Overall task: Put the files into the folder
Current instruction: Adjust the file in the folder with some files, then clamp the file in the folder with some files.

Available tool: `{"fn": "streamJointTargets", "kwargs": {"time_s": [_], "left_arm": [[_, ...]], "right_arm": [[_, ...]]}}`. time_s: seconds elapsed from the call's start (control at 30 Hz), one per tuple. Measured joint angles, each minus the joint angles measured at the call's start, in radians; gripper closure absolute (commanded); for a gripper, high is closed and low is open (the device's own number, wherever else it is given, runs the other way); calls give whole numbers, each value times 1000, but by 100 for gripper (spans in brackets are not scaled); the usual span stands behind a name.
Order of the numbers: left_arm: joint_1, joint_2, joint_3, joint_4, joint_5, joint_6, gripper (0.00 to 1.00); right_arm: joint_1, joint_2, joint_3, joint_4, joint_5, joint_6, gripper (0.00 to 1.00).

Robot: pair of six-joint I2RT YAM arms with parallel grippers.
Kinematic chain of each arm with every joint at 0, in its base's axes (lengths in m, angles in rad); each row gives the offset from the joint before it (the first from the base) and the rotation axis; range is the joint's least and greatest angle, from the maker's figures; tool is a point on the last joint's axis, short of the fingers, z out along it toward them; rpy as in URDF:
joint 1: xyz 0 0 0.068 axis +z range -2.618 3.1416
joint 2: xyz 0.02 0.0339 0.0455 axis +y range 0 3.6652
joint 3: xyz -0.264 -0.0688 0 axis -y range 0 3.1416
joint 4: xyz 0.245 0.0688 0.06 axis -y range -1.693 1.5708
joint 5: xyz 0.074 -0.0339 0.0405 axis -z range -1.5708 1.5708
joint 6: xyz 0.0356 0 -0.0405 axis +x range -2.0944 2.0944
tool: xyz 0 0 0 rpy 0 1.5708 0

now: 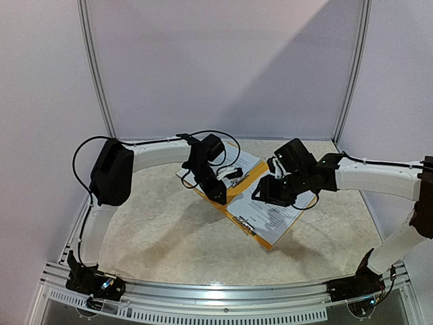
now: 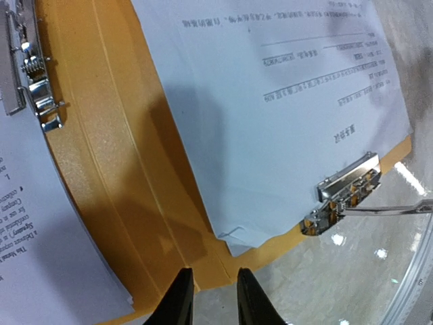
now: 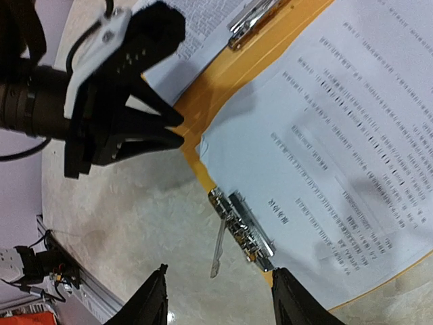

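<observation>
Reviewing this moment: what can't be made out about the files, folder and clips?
- Top view: the folder is partly covered by both arms; the left gripper hides part of its spine.
- Left wrist: a second clip and the left sheet are cut off by the frame edge.
- All views: print on the files is too small to read; the sheet count is unclear.

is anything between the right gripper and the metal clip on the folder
Nothing visible. The right gripper hangs open just above the silver metal clip pinning the white printed sheet to the open orange-yellow plastic folder, with only bare table between.
</observation>
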Motion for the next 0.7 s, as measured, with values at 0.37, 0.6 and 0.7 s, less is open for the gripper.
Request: {"fn": "streamJointTargets", "kwargs": {"time_s": [0.37, 0.6, 0.7], "left_arm": [[-13, -63, -63, 13, 31, -4, 75], [-32, -63, -76, 15, 37, -5, 75], [-40, -63, -76, 19, 37, -5, 75]], "right_arm": [[72, 87, -86, 156, -69, 172, 75], [72, 128, -109, 208, -92, 205, 79], [72, 131, -116, 220, -106, 211, 81]]}}
